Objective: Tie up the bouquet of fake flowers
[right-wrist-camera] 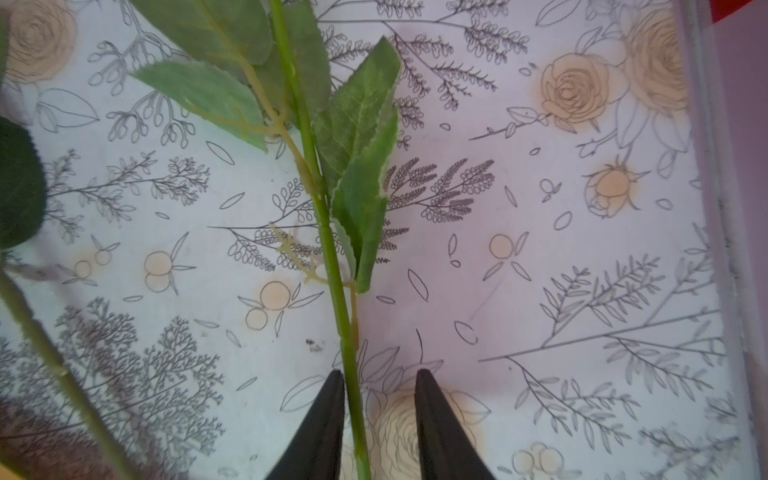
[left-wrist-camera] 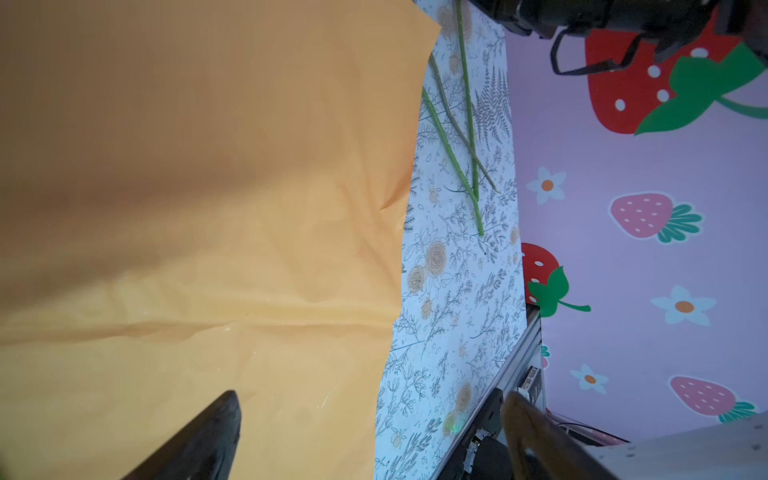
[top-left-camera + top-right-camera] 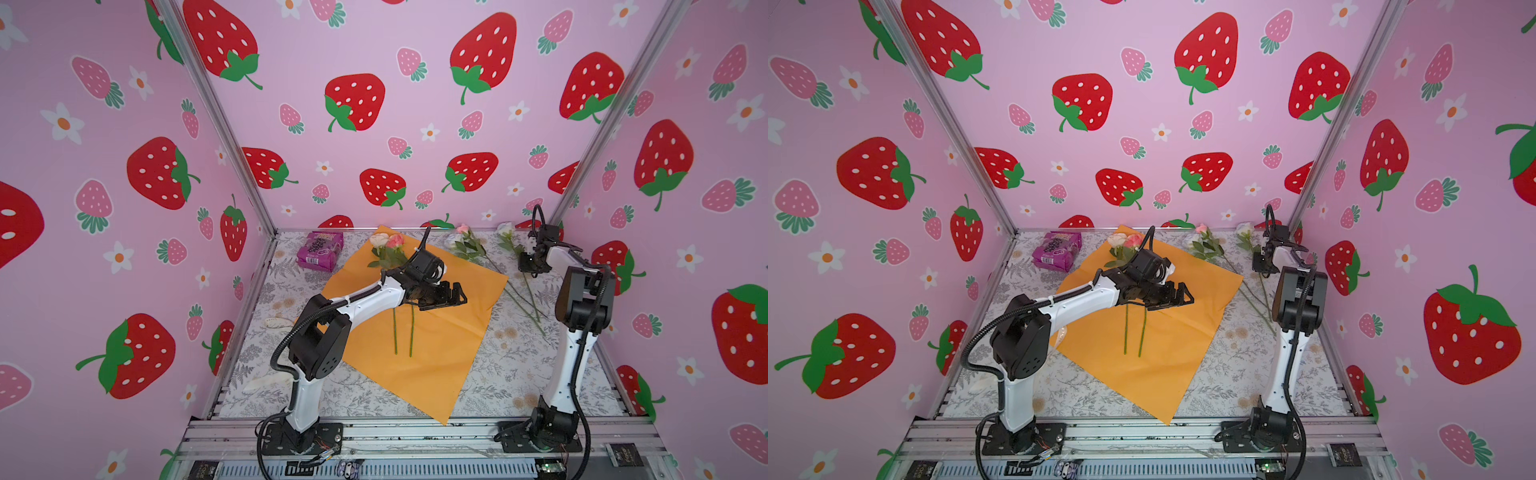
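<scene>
Centre half-open R gripper [image 1: 379,372] on rose stem [image 1: 332,257] nr far-right bench [image 1: 582,270] corner, then pinch; leave wide-open L gripper [image 3: 446,297] over orange paper [image 3: 440,353].

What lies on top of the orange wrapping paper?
Two roses lie side by side on the orange wrapping paper. The open left gripper above it hides the middle of their stems.

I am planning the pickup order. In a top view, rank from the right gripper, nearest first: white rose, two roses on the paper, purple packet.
1. white rose: far right, stem between the fingers of the right gripper.
2. two roses on the paper: back middle.
3. purple packet: back left.
</scene>
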You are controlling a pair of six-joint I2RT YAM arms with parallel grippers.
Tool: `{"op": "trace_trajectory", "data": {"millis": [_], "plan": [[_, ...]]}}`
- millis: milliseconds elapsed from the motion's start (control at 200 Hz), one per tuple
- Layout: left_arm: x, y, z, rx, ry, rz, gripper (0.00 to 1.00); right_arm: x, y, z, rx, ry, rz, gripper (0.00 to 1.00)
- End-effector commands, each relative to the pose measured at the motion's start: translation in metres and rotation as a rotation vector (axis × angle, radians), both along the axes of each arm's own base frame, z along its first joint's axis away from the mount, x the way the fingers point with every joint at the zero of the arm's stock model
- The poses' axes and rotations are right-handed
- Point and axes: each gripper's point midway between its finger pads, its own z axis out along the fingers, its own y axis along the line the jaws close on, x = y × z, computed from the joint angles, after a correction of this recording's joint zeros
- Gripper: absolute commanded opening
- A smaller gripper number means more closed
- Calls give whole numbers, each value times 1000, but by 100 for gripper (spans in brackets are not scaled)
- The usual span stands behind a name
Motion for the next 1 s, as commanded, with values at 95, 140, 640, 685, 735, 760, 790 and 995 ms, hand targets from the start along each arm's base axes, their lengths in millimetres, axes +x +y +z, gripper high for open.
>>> {"op": "trace_trajectory", "data": {"millis": [95, 140, 640, 685, 735, 760, 790, 995], "plan": [[0, -16, 16, -32, -9, -32, 99, -9, 6, -18, -8, 76, 50, 24], [1, -14, 17, -26, -17, -31, 99, -9, 5, -19, -21, 78, 51, 18], [17, 127, 36, 229, -178, 336, 99, -14, 60, 145, -106, -170, 51, 0], [16, 154, 35, 246, -174, 399, 99, -22, 94, 153, -41, -187, 55, 0], [13, 185, 35, 252, -169, 473, 99, -29, 138, 160, 82, -213, 59, 0], [11, 200, 34, 251, -164, 508, 99, -33, 168, 163, 167, -234, 95, 0], [9, 218, 32, 250, -157, 549, 99, -38, 199, 167, 262, -264, 127, 0], [-21, 299, 29, 200, -102, 712, 99, -60, 312, 155, 511, -279, 117, 0]]}}
